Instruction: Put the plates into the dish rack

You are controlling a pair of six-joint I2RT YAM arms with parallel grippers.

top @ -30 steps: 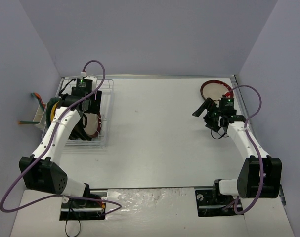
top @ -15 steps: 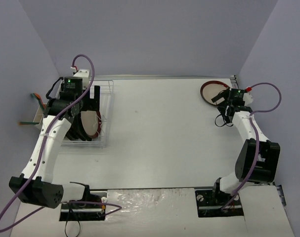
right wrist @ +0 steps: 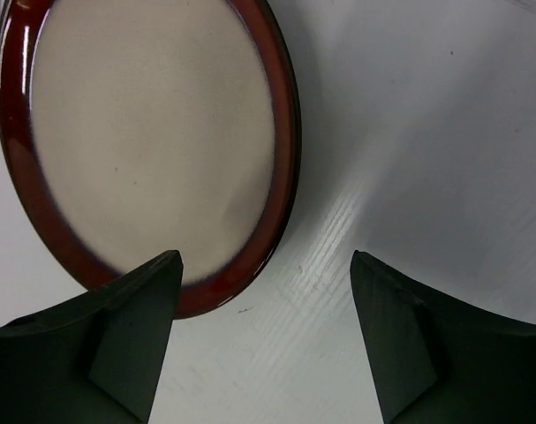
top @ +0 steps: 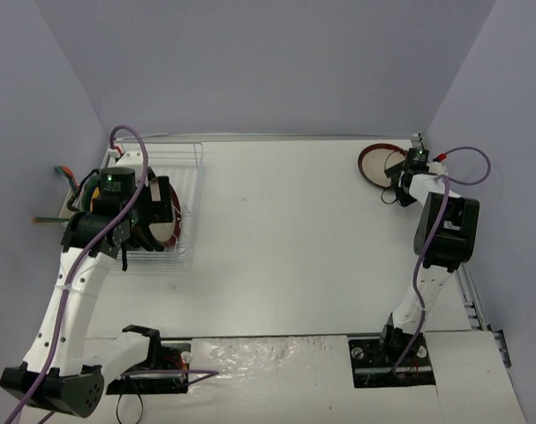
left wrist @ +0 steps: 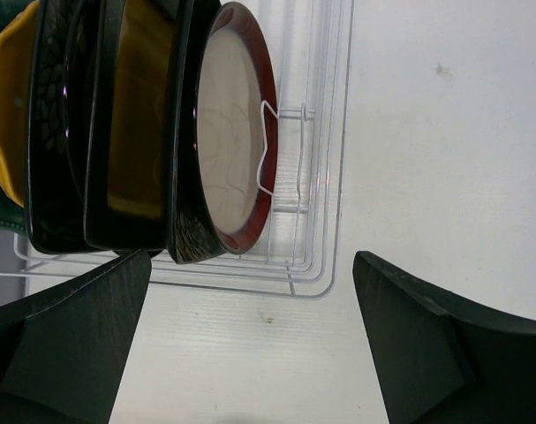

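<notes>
Far-left on the desk (top: pixel 285 247), the dish rack (top: pixel 195 168) holds at least five plates (left wrist: pixel 232 132) on edge, packed close. The left gripper (left wrist: pixel 250 283) hangs released at its near rim. One red-rimmed plate (right wrist: pixel 153 132) lies flat in the far-right corner, well apart across the desk — right gripper (right wrist: pixel 266 265) spread over its rim, grasping nothing.

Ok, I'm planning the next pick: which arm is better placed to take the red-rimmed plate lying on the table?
Right. The right arm hovers at the red-rimmed plate, jaws open at its rim; the left arm is across the table at the dish rack.
</notes>
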